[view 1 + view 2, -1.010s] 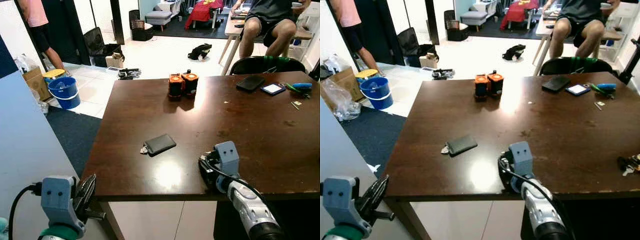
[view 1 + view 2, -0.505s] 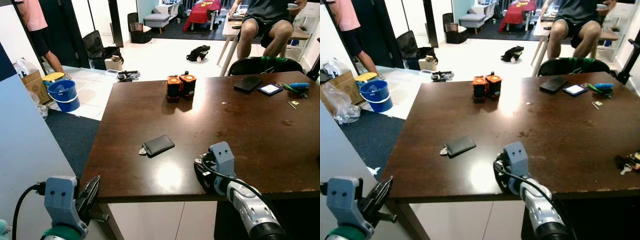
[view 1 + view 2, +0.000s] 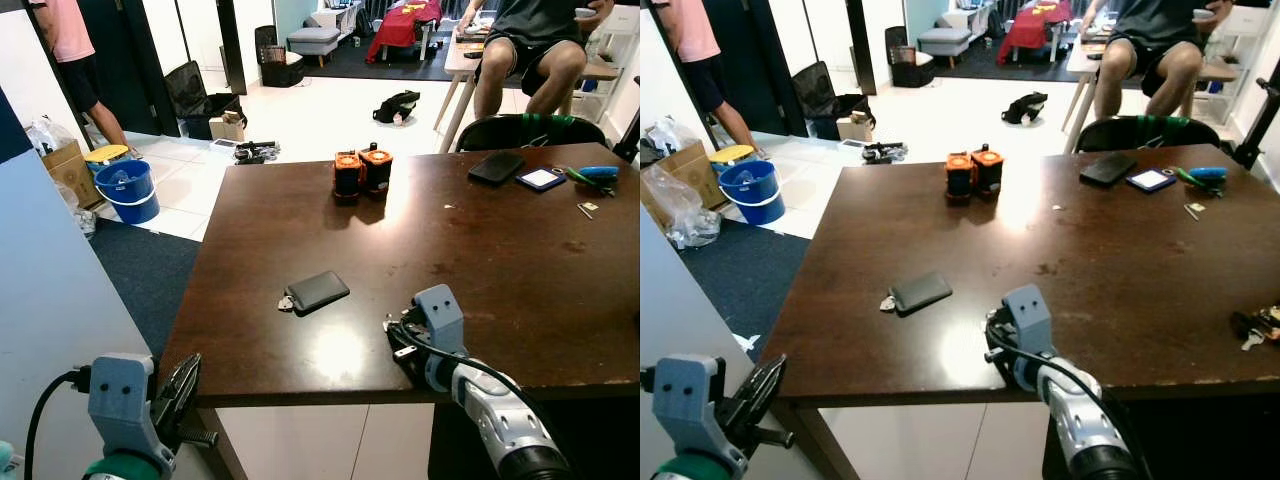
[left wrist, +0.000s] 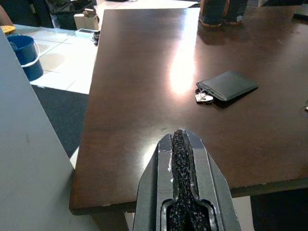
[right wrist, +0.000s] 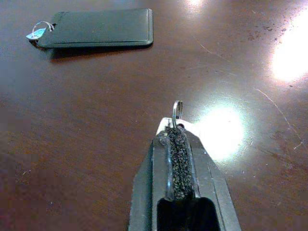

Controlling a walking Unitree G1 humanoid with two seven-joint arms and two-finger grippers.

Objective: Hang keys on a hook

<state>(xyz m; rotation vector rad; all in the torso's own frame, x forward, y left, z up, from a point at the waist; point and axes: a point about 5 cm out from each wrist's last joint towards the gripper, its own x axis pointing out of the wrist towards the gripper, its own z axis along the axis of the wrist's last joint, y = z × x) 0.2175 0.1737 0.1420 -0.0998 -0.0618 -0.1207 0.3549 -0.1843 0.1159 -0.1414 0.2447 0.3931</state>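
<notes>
**A:** Where are the keys at this moment?

**B:** The right gripper [image 5: 179, 126] has its two black fingers clenched together on a small silver key ring [image 5: 176, 109], which pokes up from between the fingertips. What hangs below the ring is hidden by the fingers. The gripper sits low over the near edge of the dark brown wooden table [image 3: 500, 240], a little right of the middle.

**A:** And the other arm?

**B:** The left gripper [image 4: 179, 139] is held above the height of the table top, at the table's near left corner, fingers pressed flat together with nothing between them.

**A:** What lies on the table close to the right gripper?

**B:** A flat black rectangular case [image 3: 318, 289] lies to its left and a bit farther in, well apart from the fingers. A small silver ring with a pale tag [image 5: 36, 32] is attached at the case's left end.

**A:** Anything farther off?

**B:** Two black cylinders with orange caps [image 3: 362, 172] stand side by side, touching, near the far edge at the middle. At the far right lie a black wallet-like pouch [image 3: 500, 166], a phone with a lit screen [image 3: 542, 178] just beside it, and a blue and green tool [image 3: 592, 175]. A dark bunch of small items [image 3: 1260, 325] lies at the near right edge.

**A:** And beyond the table?

**B:** A blue bucket [image 3: 127, 187] stands on the floor at the far left, a person in a pink top [image 3: 70, 45] stands behind it, and another person [image 3: 530, 45] sits at a far table on the right.
</notes>
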